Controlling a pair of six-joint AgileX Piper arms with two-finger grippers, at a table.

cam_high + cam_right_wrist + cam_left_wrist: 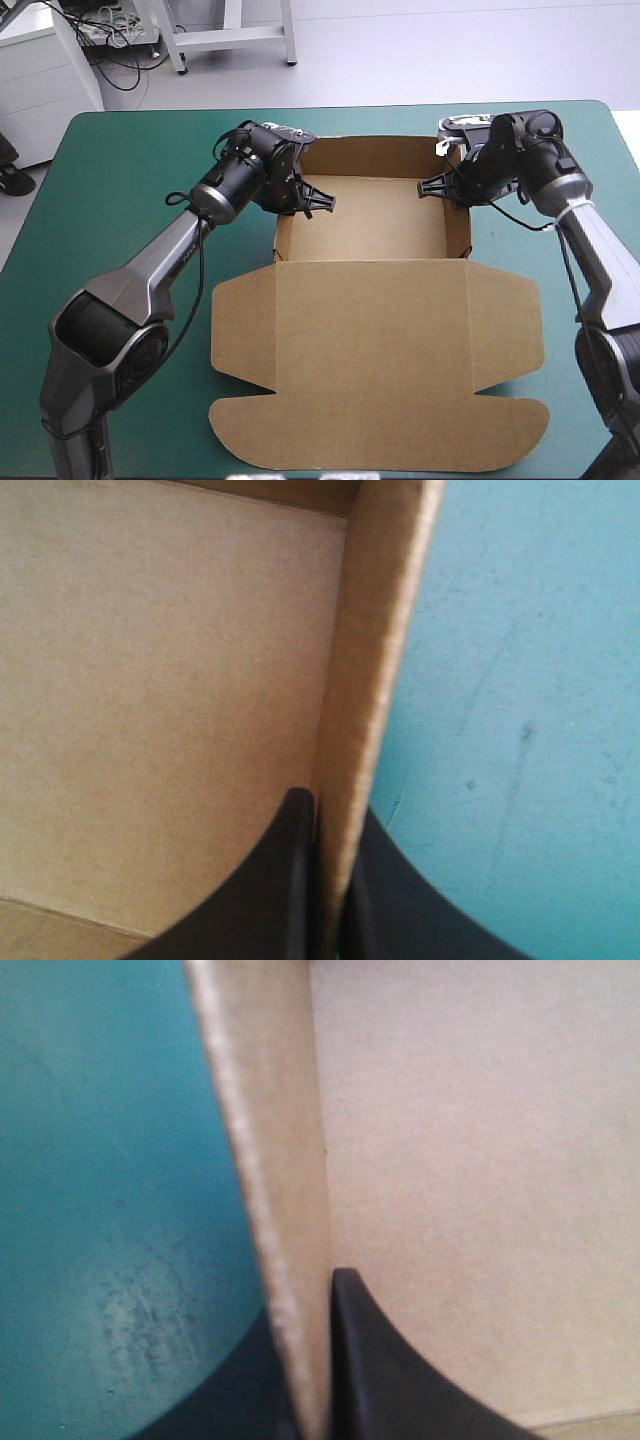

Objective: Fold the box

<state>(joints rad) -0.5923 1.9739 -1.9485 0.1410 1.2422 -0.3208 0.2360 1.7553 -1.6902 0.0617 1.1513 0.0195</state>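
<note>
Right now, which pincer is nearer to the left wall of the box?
Left. The left pincer is shut on the left wall; the right pincer grips the opposite wall, across the tray.

One box [370,215], on one teal-green cover [120,180]. Two grippers: the left gripper [318,198] and the right gripper [438,185], each pinching one side wall of the box (so two walls held, two black fingers [290,880] on each). One lid [375,340] lies flat, with two side flaps [240,330].
</note>
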